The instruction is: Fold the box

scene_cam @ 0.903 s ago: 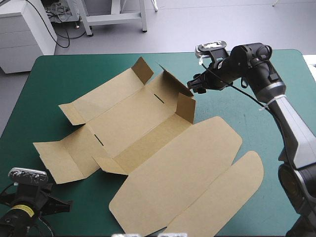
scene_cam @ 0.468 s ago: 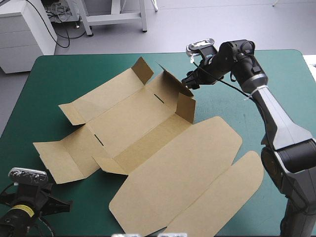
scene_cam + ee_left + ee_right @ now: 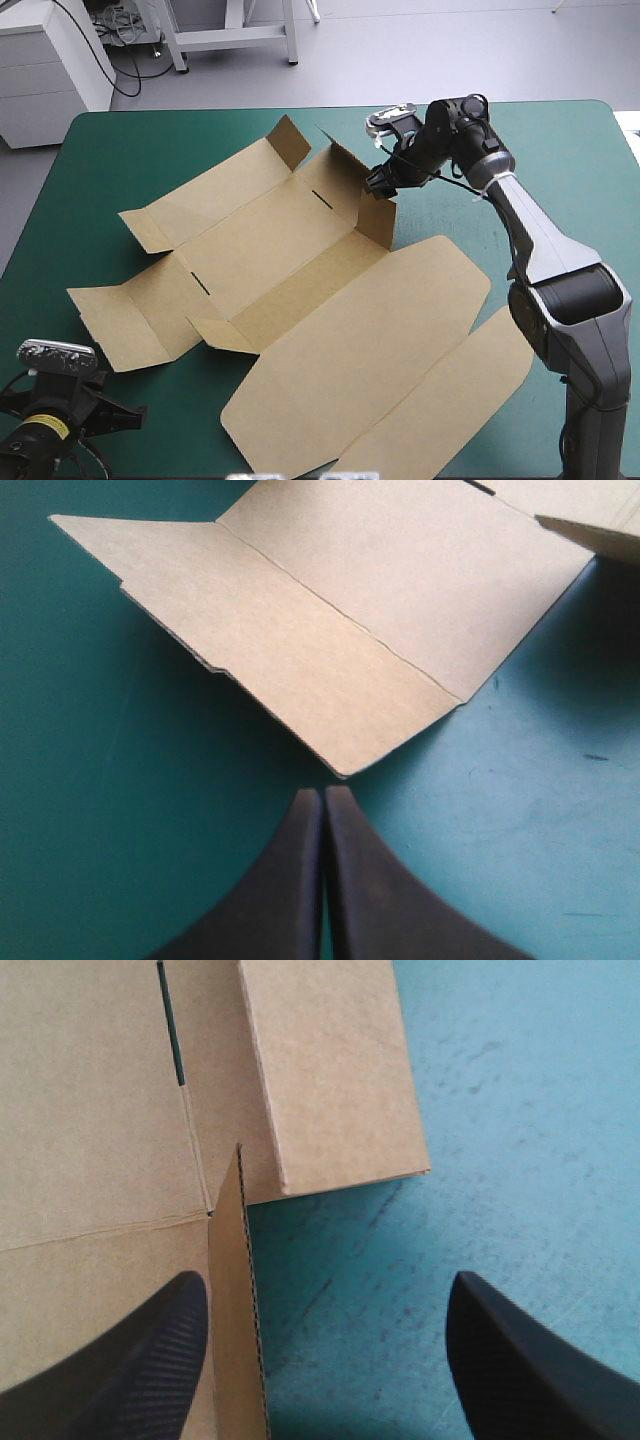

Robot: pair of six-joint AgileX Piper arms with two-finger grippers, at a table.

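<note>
The brown box [image 3: 270, 240] lies as a cut sheet on the teal-green cover, mostly flat, with its far right end wall [image 3: 357, 172] raised. My right gripper [image 3: 378, 184] is at that wall's outer edge, open. In the right wrist view the upright board edge [image 3: 240, 1300] stands between the fingers of the right gripper [image 3: 328, 1290], close to one finger. My left gripper [image 3: 125, 415] sits at the table's front left corner, shut. In the left wrist view the left gripper [image 3: 323, 795] points at the corner of a flat side flap [image 3: 330, 650], just short of it.
The box's broad lid panel [image 3: 370, 340] and a rounded tongue [image 3: 450, 400] spread flat toward the table's front right. Teal-green cover [image 3: 560, 170] shows to the right of the right arm. The table's far edge runs just behind the right gripper.
The right arm has swung left and lowered, bringing its gripper from beside the raised end wall onto that wall's edge. The left gripper and the box have not moved.
</note>
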